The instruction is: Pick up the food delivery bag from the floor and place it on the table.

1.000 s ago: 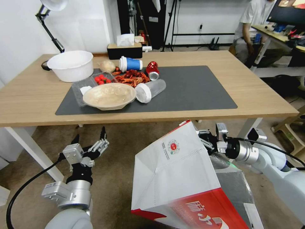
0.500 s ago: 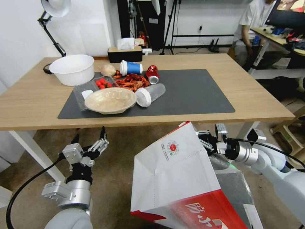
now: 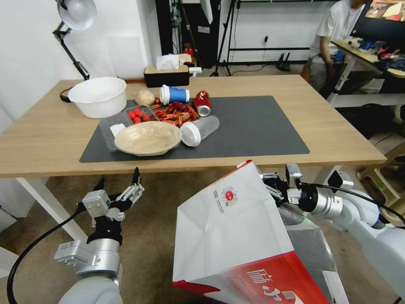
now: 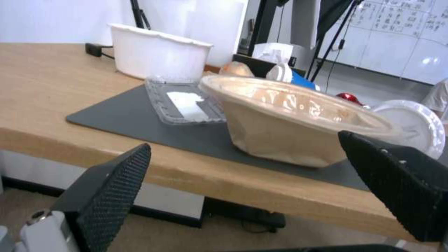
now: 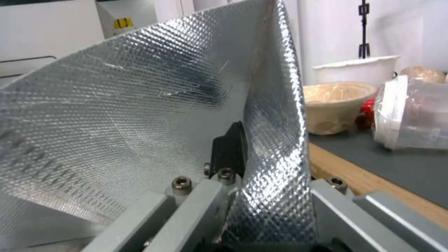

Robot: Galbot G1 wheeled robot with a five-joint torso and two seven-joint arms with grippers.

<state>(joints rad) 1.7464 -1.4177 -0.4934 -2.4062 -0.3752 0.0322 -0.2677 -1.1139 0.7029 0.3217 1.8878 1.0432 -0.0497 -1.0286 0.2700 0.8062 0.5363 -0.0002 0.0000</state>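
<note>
The food delivery bag (image 3: 230,236), white with a red band and a small red logo, hangs tilted off the floor (image 3: 156,219), just in front of the table (image 3: 337,139) and below its front edge. My right gripper (image 3: 270,188) is shut on the bag's upper rim. In the right wrist view the silver foil lining (image 5: 140,105) runs between the fingers (image 5: 231,147). My left gripper (image 3: 119,182) is open and holds nothing, low at the left in front of the table edge. In the left wrist view its fingers (image 4: 112,189) frame the table's front edge.
The left half of the dark mat (image 3: 261,126) is crowded: a paper bowl (image 3: 147,137), a clear lidded cup (image 3: 200,128), a clear tray of cherry tomatoes, a blue cup (image 3: 174,94), a red can (image 3: 202,102) and crayfish (image 3: 177,113). A white table leg (image 3: 50,207) stands near the left arm.
The table has slid slightly down in the head view, so the camera has moved. The bag and both grippers keep their places in the picture.
</note>
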